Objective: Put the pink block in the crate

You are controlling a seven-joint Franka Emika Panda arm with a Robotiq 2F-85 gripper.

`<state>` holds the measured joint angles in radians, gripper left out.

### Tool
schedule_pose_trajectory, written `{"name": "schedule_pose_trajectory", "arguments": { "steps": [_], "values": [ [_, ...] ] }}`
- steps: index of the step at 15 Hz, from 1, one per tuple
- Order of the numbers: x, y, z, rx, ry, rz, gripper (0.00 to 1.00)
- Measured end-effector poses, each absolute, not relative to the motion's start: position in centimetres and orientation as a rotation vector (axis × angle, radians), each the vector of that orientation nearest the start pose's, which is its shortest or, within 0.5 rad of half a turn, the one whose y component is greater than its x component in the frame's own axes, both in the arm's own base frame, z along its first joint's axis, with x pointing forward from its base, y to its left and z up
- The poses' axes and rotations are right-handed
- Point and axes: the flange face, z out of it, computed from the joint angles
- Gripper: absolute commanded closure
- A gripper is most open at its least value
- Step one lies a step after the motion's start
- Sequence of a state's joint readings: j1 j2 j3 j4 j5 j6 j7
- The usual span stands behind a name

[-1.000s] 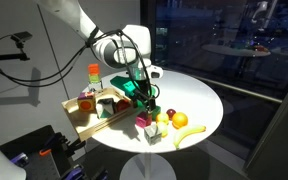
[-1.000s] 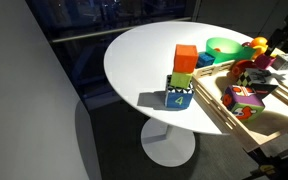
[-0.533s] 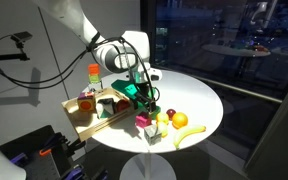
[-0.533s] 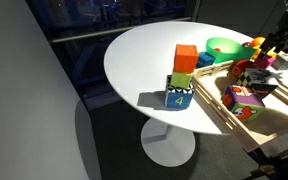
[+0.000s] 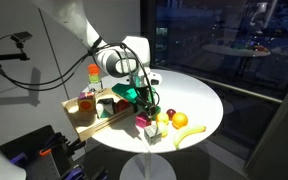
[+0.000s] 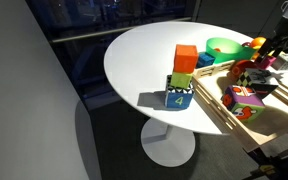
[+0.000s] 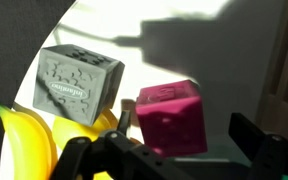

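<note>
A blue block (image 6: 180,98) on the white table (image 6: 134,55) shows a "4". In the wrist view, a grey block (image 7: 79,83) carries raised lettering that reads "infantino". The pink block (image 7: 174,118) sits on the table just beside it and a yellow fruit, outside the crate (image 5: 92,112). My gripper (image 7: 169,150) has its fingers (image 7: 269,145) spread wide, with the pink block in line between them and a gap on either side.

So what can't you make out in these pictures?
Crate: exterior view, far end cut off by the right edge.
Gripper: exterior view, too small to show its opening.
Pink block: exterior view, too small to tell whether anything touches it.
</note>
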<state>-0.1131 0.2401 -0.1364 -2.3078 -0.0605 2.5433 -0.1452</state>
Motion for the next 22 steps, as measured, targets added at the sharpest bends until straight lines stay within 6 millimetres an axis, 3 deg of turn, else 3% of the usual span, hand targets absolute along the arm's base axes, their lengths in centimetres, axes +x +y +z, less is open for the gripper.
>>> {"name": "schedule_pose_trajectory", "arguments": {
  "steps": [1,6,12,22],
  "values": [
    [51.0,-13.0,24.1,-3.205,0.081,0.025,0.25],
    [51.1,-13.1,23.4,-3.211,0.075,0.007,0.66],
    [51.2,-13.1,24.1,-3.212,0.078,-0.014,0.72],
    [48.4,-10.4,29.7,-3.193,0.027,-0.049,0.72]
  ]
}}
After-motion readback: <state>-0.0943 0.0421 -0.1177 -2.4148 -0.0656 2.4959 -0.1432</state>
